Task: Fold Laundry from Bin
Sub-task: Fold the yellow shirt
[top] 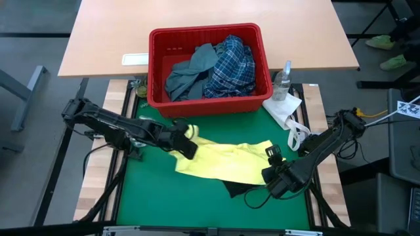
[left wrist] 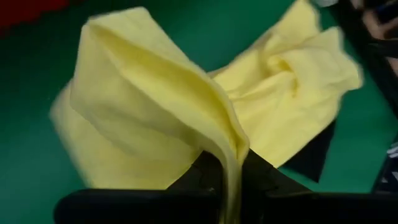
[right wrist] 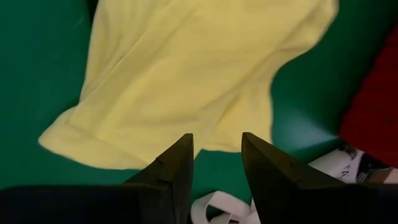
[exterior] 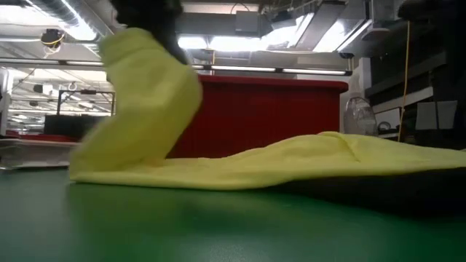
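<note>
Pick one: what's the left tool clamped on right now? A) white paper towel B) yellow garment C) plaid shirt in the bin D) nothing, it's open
B. In the left wrist view the left tool is shut on a raised fold of the yellow garment; the plaid shirt lies in the red bin.

bin (top: 209, 105) at back centre of mat (top: 157, 196), two garments (top: 210, 69) inside it, shirt (top: 226, 162) spread on mat in front of bin, dark garment (top: 237, 189) under its near edge, bottle (top: 282, 82) and paper towel (top: 283, 108) right of bin
</note>
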Tool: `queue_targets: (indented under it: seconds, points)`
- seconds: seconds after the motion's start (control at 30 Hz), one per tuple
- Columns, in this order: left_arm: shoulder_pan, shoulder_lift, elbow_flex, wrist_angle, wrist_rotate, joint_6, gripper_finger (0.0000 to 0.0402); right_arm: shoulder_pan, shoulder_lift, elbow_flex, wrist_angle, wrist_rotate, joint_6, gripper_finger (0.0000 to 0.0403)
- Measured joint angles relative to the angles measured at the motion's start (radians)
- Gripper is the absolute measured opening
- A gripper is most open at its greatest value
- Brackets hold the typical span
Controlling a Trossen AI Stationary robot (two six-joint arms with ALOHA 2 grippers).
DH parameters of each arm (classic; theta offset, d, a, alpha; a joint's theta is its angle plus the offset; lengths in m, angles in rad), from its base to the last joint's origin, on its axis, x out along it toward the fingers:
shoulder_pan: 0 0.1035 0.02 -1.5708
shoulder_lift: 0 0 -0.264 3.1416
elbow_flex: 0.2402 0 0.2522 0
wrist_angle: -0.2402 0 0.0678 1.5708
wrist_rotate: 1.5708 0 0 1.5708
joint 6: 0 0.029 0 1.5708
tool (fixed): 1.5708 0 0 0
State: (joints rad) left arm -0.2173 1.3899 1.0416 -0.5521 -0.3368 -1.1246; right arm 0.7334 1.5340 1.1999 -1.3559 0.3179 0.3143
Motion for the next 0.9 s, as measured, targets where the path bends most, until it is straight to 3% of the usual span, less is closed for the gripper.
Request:
queue_targets:
  seconds: [0.27, 0.43, 0.67, 0.9]
  points:
    - [0.0, 0.229, -0.001, 0.271, 0.011, 0.046, 0.0017, -0.001, -0.029, 0.0, 0.005, 0.04, 0.003, 0.0136]
    - [0.001, 0.336, -0.001, 0.446, 0.089, 0.063, 0.0017, -0.001, -0.028, 0.0, 0.026, 0.039, 0.002, 0.0136]
    - [0.003, 0.417, -0.001, 0.604, 0.114, 0.063, 0.0026, -0.001, -0.028, 0.0, 0.024, 0.039, 0.002, 0.0136]
    - [0.005, 0.425, -0.001, 0.775, 0.099, 0.16, 0.0077, -0.001, -0.028, 0.0, 0.03, 0.04, 0.002, 0.0136]
